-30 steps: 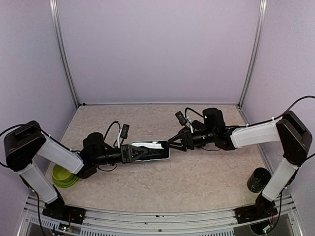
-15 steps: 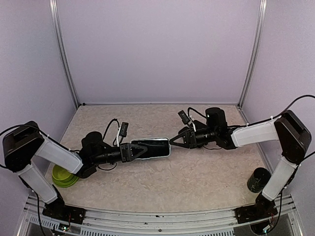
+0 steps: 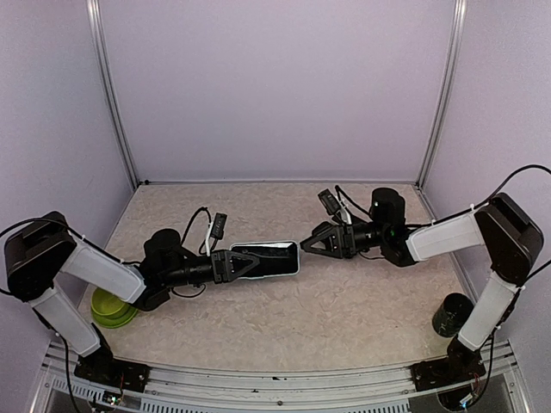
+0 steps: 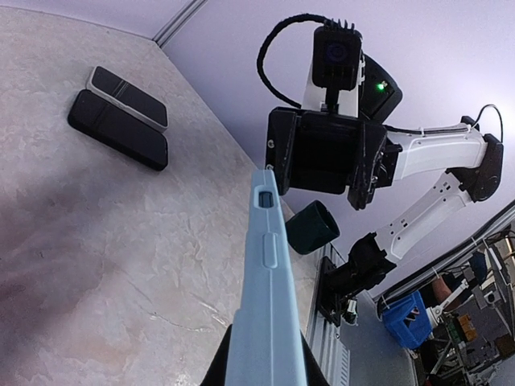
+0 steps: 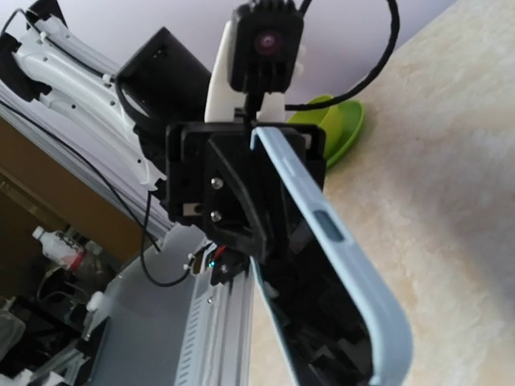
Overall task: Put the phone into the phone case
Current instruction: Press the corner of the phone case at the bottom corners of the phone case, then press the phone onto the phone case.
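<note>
My left gripper point(image 3: 255, 261) is shut on the near end of a light blue phone case point(image 3: 284, 256) and holds it above the table. In the left wrist view the case point(image 4: 269, 273) shows edge-on, rising from my fingers. In the right wrist view the case point(image 5: 346, 249) has a glossy black face between its blue rims, apparently the phone. My right gripper point(image 3: 305, 248) sits just off the case's far end with a small gap. Seen head-on in the left wrist view point(image 4: 322, 157), its fingers stand apart and hold nothing.
Two other phones point(image 4: 121, 117), one black and one white-edged, lie side by side on the table. A green bowl point(image 3: 108, 307) sits at the near left. A dark cup point(image 3: 452, 314) stands at the near right. Metal posts and walls close in the table.
My right gripper has drawn back to the right, off the case's far end. The case has hardly turned, and its pale rim still shows. My left gripper still holds it.
</note>
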Action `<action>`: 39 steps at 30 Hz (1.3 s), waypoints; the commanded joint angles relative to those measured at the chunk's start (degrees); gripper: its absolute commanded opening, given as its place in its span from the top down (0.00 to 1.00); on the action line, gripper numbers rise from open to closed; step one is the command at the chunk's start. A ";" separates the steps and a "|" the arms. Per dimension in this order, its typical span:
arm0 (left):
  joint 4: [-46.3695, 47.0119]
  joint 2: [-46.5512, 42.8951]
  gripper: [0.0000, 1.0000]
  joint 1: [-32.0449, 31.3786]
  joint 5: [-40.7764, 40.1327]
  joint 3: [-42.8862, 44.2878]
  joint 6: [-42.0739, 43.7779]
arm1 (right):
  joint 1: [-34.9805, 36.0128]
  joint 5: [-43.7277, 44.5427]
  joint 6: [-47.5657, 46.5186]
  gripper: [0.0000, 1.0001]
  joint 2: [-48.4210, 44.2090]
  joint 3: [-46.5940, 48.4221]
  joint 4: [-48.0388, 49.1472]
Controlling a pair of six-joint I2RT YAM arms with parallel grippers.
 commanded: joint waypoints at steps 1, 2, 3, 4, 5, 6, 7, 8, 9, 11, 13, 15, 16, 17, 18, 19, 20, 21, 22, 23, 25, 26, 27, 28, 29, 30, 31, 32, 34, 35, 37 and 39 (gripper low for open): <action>3.25 -0.76 1.00 0.24 -0.13 1.90 0.45 | -0.27 2.25 -6.50 0.46 -2.74 0.95 -7.23; 3.28 -0.59 1.00 0.32 0.11 2.09 0.21 | 0.01 3.84 -10.39 0.45 -3.50 1.18 -9.92; 3.39 -0.26 1.00 0.44 0.53 2.15 -0.10 | 0.44 5.95 -13.66 0.43 -4.46 1.25 -12.75; 3.36 -0.01 1.00 0.42 0.92 2.36 -0.40 | 1.01 8.15 -17.02 0.42 -5.38 1.30 -15.48; 3.21 0.34 1.00 0.42 1.33 2.65 -0.60 | 1.83 10.98 -20.66 0.42 -6.48 1.35 -17.90; 3.07 0.66 1.00 0.41 1.59 2.82 -0.78 | 2.56 13.84 -23.87 0.40 -7.66 1.38 -20.45; 2.86 0.79 1.00 0.41 1.69 3.05 -0.94 | 3.42 16.68 -27.16 0.38 -8.43 1.60 -22.72; 2.51 0.99 1.00 0.41 1.88 3.25 -1.06 | 4.28 19.29 -29.96 0.37 -9.01 1.86 -24.97; 2.22 1.10 1.00 0.37 2.16 3.37 -1.13 | 4.72 21.55 -32.06 0.35 -9.47 2.16 -26.50; 1.64 1.22 1.00 0.33 2.65 3.76 -1.30 | 5.39 25.39 -35.58 0.30 -10.29 2.15 -28.55; 0.18 1.35 1.00 0.33 3.11 4.53 -1.25 | 6.04 28.27 -39.22 0.22 -11.27 1.93 -29.54; -1.01 1.56 1.00 0.24 3.46 5.00 -1.17 | 7.00 30.50 -42.80 0.18 -12.58 1.14 -29.58; -1.51 1.45 1.00 0.24 3.43 5.18 -1.17 | 7.43 31.38 -44.67 0.13 -13.26 0.83 -29.44; -2.18 1.45 1.00 0.20 3.41 5.36 -1.17 | 7.88 32.46 -46.19 0.11 -13.88 0.44 -29.36; -2.81 1.48 1.00 0.16 3.47 5.67 -1.17 | 8.44 33.54 -47.81 0.10 -14.44 0.21 -29.29; -3.36 1.42 1.00 0.07 3.44 5.89 -1.17 | 9.05 34.26 -49.33 0.09 -14.95 -0.17 -29.09; -3.95 1.40 1.00 -0.06 3.33 6.13 -1.09 | 9.85 35.19 -50.96 0.08 -15.43 -0.60 -28.94; -4.31 1.40 1.00 -0.15 3.21 6.35 -1.08 | 10.76 36.35 -52.48 0.07 -16.02 -1.03 -28.36; -4.77 1.40 1.00 -0.22 3.07 6.58 -1.04 | 11.74 37.35 -54.07 0.06 -16.74 -1.92 -27.80; -5.45 1.36 1.00 -0.35 2.86 6.91 -1.00 | 13.11 38.57 -55.74 0.01 -17.16 -2.51 -27.15; -6.85 1.39 1.00 -0.58 2.47 7.47 -0.71 | 15.03 40.51 -59.08 0.00 -17.67 -3.13 -26.55; -7.32 1.40 1.00 -0.75 2.34 7.72 -0.59 | 15.96 41.44 -60.38 0.00 -17.70 -3.21 -26.55; -7.85 1.47 1.00 -0.92 2.28 7.98 -0.44 | 16.60 42.08 -61.35 0.00 -17.60 -2.91 -26.96; -8.35 1.42 1.00 -1.03 2.07 8.16 -0.31 | 17.15 42.55 -61.97 0.00 -17.31 -2.50 -27.37; -8.77 1.40 1.00 -1.14 1.88 8.29 -0.21 | 17.61 43.07 -62.47 0.00 -16.98 -2.00 -27.98; -9.09 1.35 1.00 -1.28 1.74 8.44 -0.12 | 18.12 43.62 -62.88 0.00 -16.55 -1.27 -29.10; -9.38 1.32 1.00 -1.38 1.58 8.56 -0.10 | 18.61 44.22 -63.40 0.00 -15.96 -0.45 -30.02; -9.96 1.31 1.00 -1.47 1.36 8.77 -0.04 | 19.16 44.96 -64.18 0.00 -15.35 0.26 -30.81; -10.94 1.31 1.00 -1.65 1.03 9.13 0.25 | 20.37 46.87 -65.20 0.00 -14.05 1.51 -31.95; -11.07 1.31 1.00 -1.75 0.97 9.18 0.31 | 20.81 47.49 -65.50 0.00 -13.39 2.27 -32.39; -11.24 1.18 1.00 -1.86 0.84 9.20 0.35 | 21.45 48.97 -65.76 0.00 -12.08 3.30 -33.10; -11.71 1.28 1.00 -1.91 0.58 9.50 0.38 | 22.08 50.27 -65.60 0.00 -10.69 4.47 -33.75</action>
